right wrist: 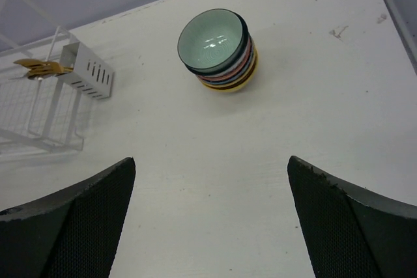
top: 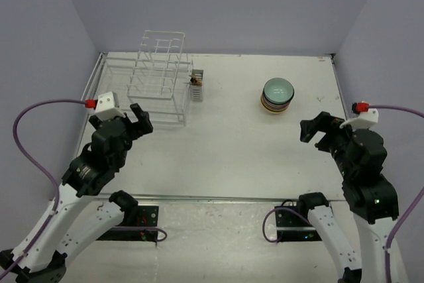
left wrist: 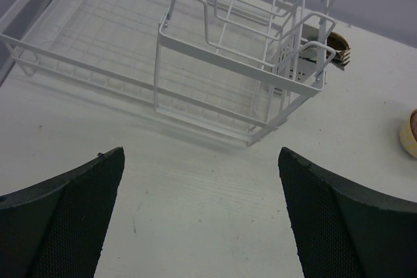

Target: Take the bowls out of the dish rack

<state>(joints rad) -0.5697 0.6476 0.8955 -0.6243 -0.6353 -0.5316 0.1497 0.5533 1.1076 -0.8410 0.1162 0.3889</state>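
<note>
Right claw (top: pixel 317 133), spread and empty, sits lower right of the stacked bowls (top: pixel 277 95), nearer than the spread left claw (top: pixel 139 118)

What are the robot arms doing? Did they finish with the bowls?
It looks about done. The dish rack holds no bowls; only gold cutlery sits in its little cup. The bowls stand in one stack on the table, off to the right. The left gripper and right gripper are both open, holding nothing.
</note>
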